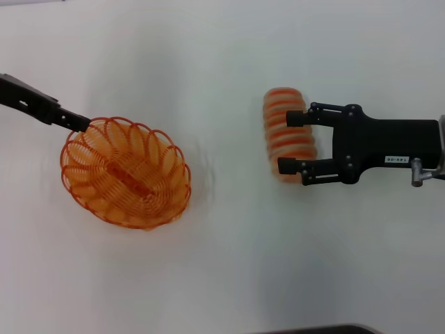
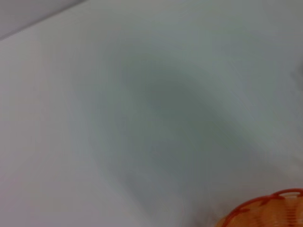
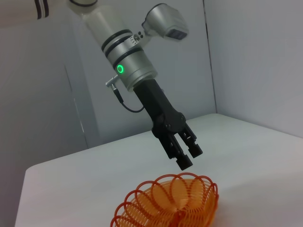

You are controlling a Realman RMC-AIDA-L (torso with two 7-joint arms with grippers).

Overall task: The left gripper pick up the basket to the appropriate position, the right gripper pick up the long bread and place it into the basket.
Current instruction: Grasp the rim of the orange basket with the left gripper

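The orange wire basket (image 1: 125, 174) sits on the white table at the left; it also shows in the left wrist view (image 2: 270, 210) and the right wrist view (image 3: 170, 198). My left gripper (image 1: 82, 124) reaches in from the far left. Its fingers are open at the basket's far-left rim, seen in the right wrist view (image 3: 185, 160) just at the rim's top. The striped long bread (image 1: 281, 104) lies at the right of centre. My right gripper (image 1: 290, 142) comes in from the right with fingers spread, their tips over the bread's right side.
The white table (image 1: 229, 264) is bare between the basket and the bread. A dark edge (image 1: 320, 330) shows at the bottom of the head view. Grey walls stand behind the table in the right wrist view.
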